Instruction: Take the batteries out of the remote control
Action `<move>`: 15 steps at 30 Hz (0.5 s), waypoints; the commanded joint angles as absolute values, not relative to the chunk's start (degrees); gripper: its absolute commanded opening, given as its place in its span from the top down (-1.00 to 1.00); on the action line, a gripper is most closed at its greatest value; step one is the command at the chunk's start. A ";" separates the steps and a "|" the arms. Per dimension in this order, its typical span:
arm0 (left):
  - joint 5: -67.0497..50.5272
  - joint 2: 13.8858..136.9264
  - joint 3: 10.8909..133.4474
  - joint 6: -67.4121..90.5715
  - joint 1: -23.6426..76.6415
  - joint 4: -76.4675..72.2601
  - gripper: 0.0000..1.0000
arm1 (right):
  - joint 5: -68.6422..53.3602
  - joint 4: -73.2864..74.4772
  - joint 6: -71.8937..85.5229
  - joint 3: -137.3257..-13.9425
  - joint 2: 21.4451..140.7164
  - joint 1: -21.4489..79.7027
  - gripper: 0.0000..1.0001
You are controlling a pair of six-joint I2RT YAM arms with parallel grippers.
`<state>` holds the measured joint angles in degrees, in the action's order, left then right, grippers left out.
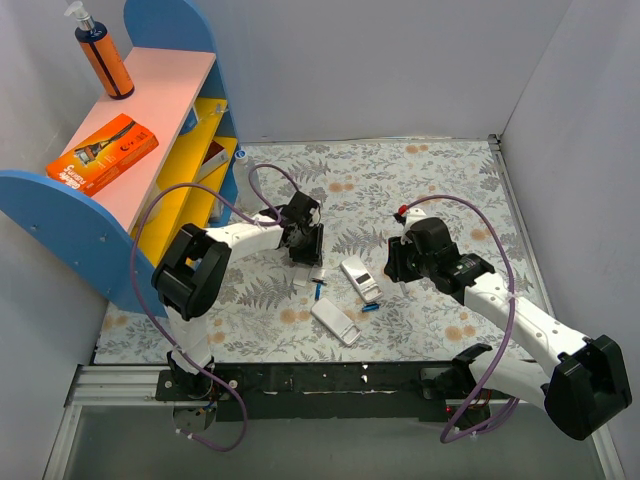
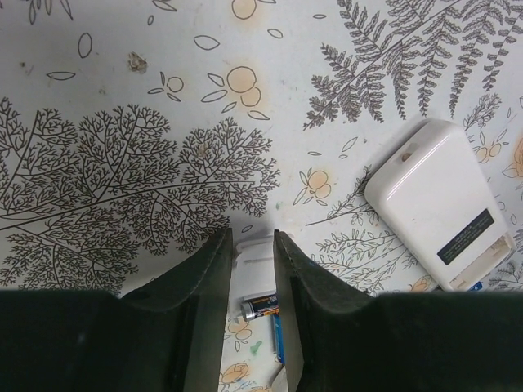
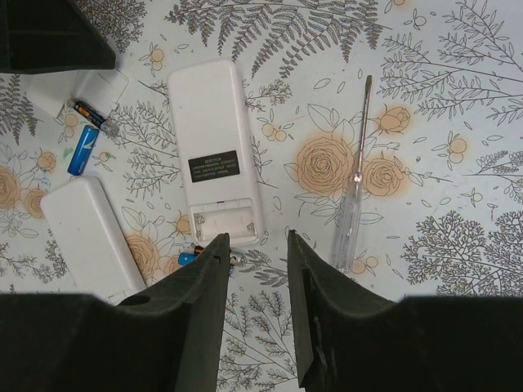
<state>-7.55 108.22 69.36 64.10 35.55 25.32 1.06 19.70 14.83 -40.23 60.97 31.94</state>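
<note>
Right pincer (image 3: 257, 238) parted, empty | remote (image 3: 214, 155) just ahead, bay (image 3: 221, 222) looks bare | batteries (image 3: 82, 149) loose on bench (image 3: 458, 82), ahead-left | left pincer (image 2: 252, 237) parted over another | best: straddle crosswise, descend straight

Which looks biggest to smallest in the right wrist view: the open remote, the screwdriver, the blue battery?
Open remote, largest.
Screwdriver, about as long but far thinner.
Blue battery, clearly smallest.
All lie flat, so nearness barely matters.

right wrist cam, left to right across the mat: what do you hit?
blue battery → white remote, back side up with its battery bay uncovered → screwdriver. The cover piece and second remote at far left overlap the battery, so they are left out.
</note>
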 commanded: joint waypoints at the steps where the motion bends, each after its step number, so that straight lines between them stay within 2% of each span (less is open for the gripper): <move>1: -3.35 106.96 68.03 61.97 35.95 28.91 0.43 | 0.53 18.63 14.59 -39.55 60.12 31.99 0.18; 8: -1.23 106.26 68.29 61.26 35.95 30.32 0.60 | 0.53 18.81 14.68 -39.38 59.77 31.99 0.18; 15: -2.02 105.47 67.94 60.03 35.95 30.59 0.59 | 0.53 18.98 14.85 -39.55 59.77 31.99 0.18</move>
<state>-4.27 107.63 69.36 62.15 35.99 27.24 1.04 19.68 14.83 -39.51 60.86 31.94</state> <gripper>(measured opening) 0.197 0.407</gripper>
